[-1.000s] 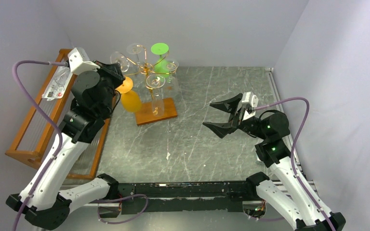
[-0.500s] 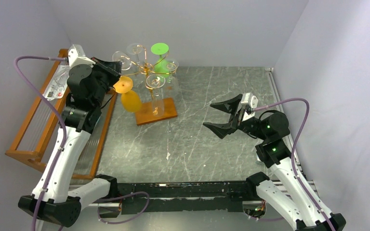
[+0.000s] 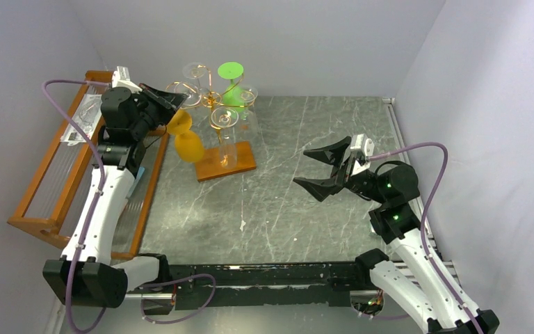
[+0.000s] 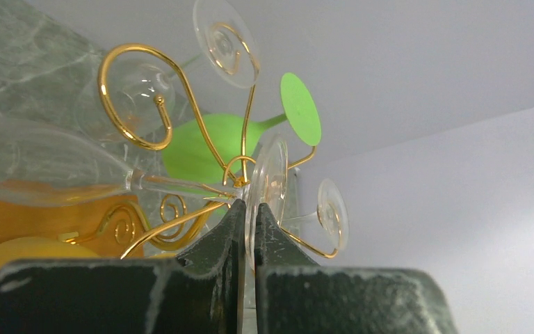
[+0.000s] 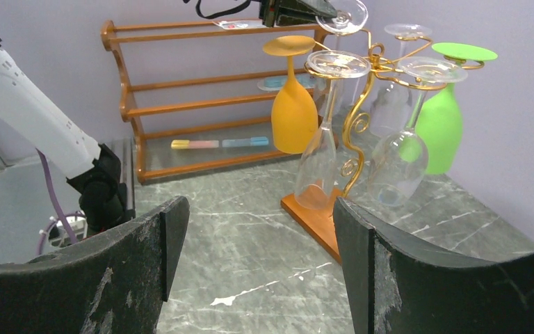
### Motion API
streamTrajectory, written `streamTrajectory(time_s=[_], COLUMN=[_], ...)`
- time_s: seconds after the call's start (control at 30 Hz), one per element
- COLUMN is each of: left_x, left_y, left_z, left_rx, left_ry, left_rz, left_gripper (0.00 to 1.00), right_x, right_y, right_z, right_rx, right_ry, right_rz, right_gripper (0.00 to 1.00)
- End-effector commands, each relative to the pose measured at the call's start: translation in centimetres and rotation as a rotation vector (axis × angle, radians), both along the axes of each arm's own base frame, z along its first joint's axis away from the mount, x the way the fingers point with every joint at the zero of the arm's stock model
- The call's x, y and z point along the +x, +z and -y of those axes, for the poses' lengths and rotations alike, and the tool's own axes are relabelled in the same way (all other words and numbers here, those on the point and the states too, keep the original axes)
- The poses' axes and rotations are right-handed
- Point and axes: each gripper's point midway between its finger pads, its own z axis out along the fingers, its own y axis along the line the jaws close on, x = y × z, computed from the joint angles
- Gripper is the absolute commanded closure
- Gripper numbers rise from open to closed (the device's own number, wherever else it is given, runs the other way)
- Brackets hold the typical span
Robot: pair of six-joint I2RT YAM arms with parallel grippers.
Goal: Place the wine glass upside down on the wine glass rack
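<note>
The desk (image 3: 285, 209) carries little: a wooden shelf (image 5: 201, 106) along its left edge and, near the far left corner, the wine glass rack (image 3: 243, 158). An orange glass (image 5: 293, 115), a green glass (image 5: 441, 129) and three clear ones already hang from it, bowls down. The left arm reaches high over the rack's top. Its left gripper (image 4: 247, 209) is pinched tight on the foot of the clear wine glass (image 4: 76, 170), which is in the air among the gold scroll arms. The right wrist view shows its foot level with the rack's top. Whether the stem sits in a scroll yet I cannot tell. The right gripper (image 5: 261, 209) hangs wide and empty over the desk's right side, well apart from the rack. I judge the task nearly done. What is left is to seat the foot on a free scroll, let go and draw back without knocking the neighbouring glasses.
</note>
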Motion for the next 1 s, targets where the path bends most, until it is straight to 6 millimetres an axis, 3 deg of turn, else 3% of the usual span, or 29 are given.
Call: streamTrajectory(time_s=[0.0,0.33,0.5,0.73,0.97], left_x=[0.0,2.6,3.9,3.9,3.1], left_y=[3.5,4.6,4.7,4.2,2.1], left_z=[0.8,-0.3,-1.9,-3.9,-5.5], left_rx=[-0.04,-0.042,-0.04,-0.024,-0.039], left_ry=[-0.089,-0.089,-0.097,-0.052,-0.044], left_rz=[0.106,0.139,0.147,0.143,0.11], left_gripper=[0.95,0.95,0.95,0.95,0.95], right_x=[-0.4,-0.9,-1.2,-1.2,-0.8], right_y=[0.2,0.9,1.3,1.4,1.4], right_z=[-0.1,0.2,0.2,0.1,0.0], right_rx=[0.021,0.035,0.035,0.042,0.045], right_ry=[0.015,0.011,0.02,0.025,0.023], right_rz=[-0.009,0.002,0.011,0.004,-0.013], right_gripper=[0.2,0.2,0.2,0.2,0.2])
